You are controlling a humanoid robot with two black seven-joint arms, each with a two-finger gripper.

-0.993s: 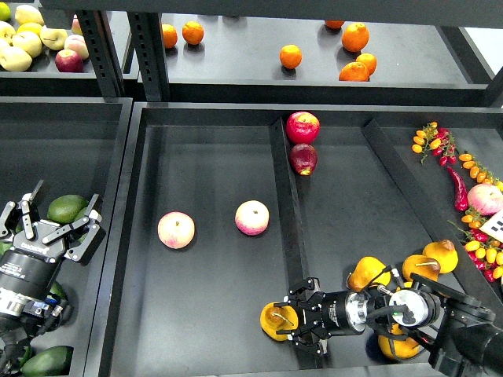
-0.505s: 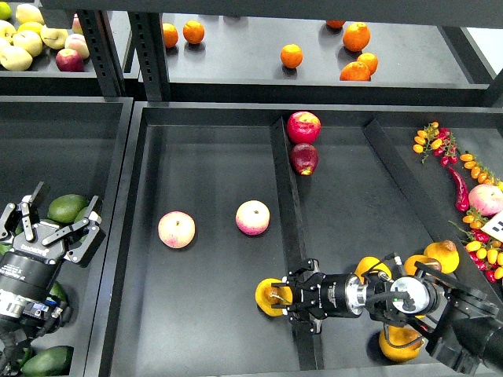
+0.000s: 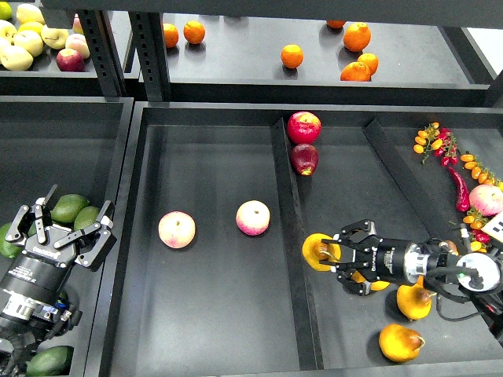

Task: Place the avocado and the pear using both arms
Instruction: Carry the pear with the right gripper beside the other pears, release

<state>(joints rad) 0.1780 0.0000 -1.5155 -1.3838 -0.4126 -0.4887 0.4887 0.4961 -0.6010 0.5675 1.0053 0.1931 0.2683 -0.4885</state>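
Hovering in the left bin, left gripper [image 3: 69, 232] has fingers spread, gripping nothing, with the avocado [image 3: 68, 206] just behind it. Two pink-yellow apples [image 3: 177, 229] lie in the middle tray. Right gripper [image 3: 334, 255] grasps the pear [image 3: 318, 251] beside the tray divider [image 3: 292, 236].

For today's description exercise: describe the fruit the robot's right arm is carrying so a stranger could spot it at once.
Start at the big black tray in the middle and follow its centre divider toward the near edge. Just right of the divider, the right tool is shut on the pear, an orange-yellow fruit. Unlike the other pears lying loose nearby, it is the only one gripped.
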